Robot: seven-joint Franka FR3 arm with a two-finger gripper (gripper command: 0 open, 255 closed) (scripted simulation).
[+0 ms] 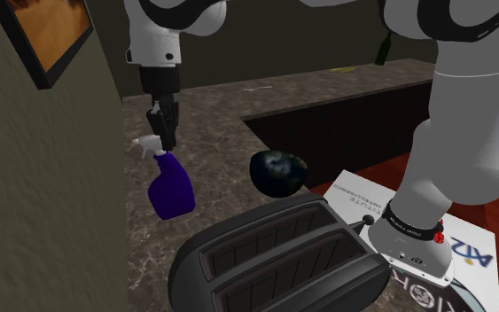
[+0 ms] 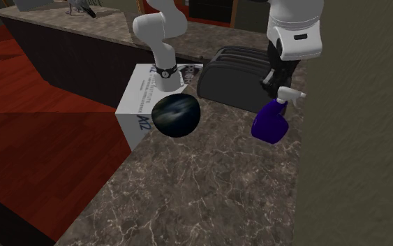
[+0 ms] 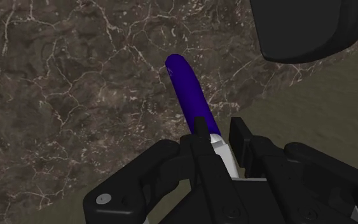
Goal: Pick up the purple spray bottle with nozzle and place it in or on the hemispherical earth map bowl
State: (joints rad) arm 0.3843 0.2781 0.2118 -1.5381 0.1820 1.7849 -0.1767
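The purple spray bottle (image 1: 171,186) with a white nozzle hangs tilted under my gripper (image 1: 163,137), close above the marbled countertop (image 1: 212,115). The fingers are shut on its white neck, and in the wrist view the purple body (image 3: 187,89) sticks out past the gripper (image 3: 219,130). The earth map bowl (image 1: 278,173), dark blue and round, lies on the counter toward the shoulder view's right of the bottle. In the second exterior view the bottle (image 2: 271,126) hangs below the gripper (image 2: 277,91), with the bowl (image 2: 176,115) to that view's left.
A black two-slot toaster (image 1: 274,257) stands near the stand, just in front of the bottle and bowl in the shoulder view. A wall (image 1: 35,204) with a framed picture (image 1: 57,31) borders the counter beside the bottle. Past the counter's edge lies red floor (image 2: 41,140).
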